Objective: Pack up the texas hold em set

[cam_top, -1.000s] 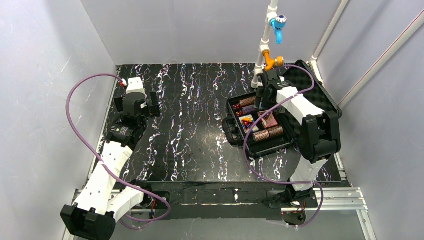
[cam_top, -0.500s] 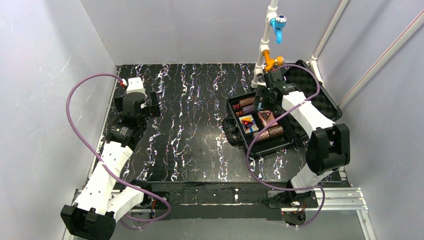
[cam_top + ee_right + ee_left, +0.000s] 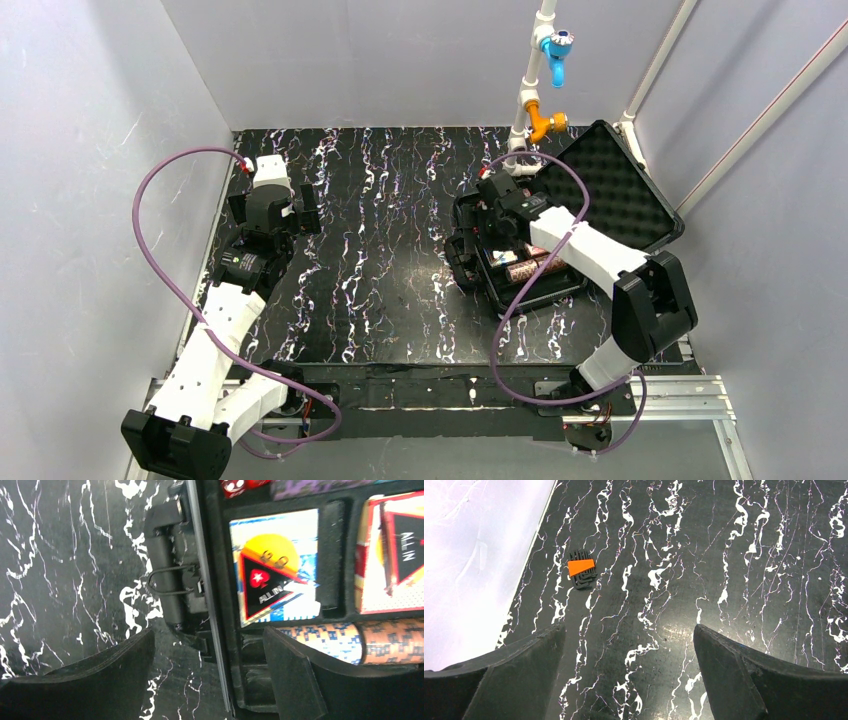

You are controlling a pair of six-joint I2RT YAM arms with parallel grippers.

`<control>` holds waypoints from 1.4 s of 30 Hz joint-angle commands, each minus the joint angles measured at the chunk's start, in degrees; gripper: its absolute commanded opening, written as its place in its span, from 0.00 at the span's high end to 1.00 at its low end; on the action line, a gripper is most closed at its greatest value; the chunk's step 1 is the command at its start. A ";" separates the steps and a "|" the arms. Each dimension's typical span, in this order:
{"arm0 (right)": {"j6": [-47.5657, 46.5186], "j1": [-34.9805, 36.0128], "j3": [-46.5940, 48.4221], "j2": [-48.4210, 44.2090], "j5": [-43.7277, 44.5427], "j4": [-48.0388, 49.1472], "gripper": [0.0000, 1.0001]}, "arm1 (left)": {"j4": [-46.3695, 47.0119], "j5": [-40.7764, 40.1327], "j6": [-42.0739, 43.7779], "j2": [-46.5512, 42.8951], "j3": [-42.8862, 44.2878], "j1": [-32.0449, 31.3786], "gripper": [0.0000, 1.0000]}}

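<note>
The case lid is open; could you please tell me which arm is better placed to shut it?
Right. The right gripper hangs open over the case by its latch; the left gripper sits far off, near the left wall.

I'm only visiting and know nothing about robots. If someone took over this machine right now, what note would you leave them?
Left tool: open, empty, above the table.
Right tool: open, empty, straddling the case rim beside a latch.
Done: blue deck and red deck, a triangular marker on each, a chip roll and red dice sit in the case.
Left: the lid stands open; shut and latch it. A small black-and-orange piece lies on the table; I cannot tell whether it belongs to the set.
</note>
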 commanded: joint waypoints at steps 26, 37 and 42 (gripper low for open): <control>0.40 8.99 -13.79 -6.36 -0.46 -0.20 0.33 | 0.53 -1.54 0.96 -0.55 -0.42 0.25 0.01; -0.42 8.97 -12.93 -5.55 4.47 -1.84 0.35 | 0.45 -1.43 0.95 -0.31 -0.34 0.20 0.01; -1.20 8.99 -10.71 -6.22 7.46 -2.75 0.32 | 0.35 -1.43 0.95 -0.42 -0.31 0.18 0.01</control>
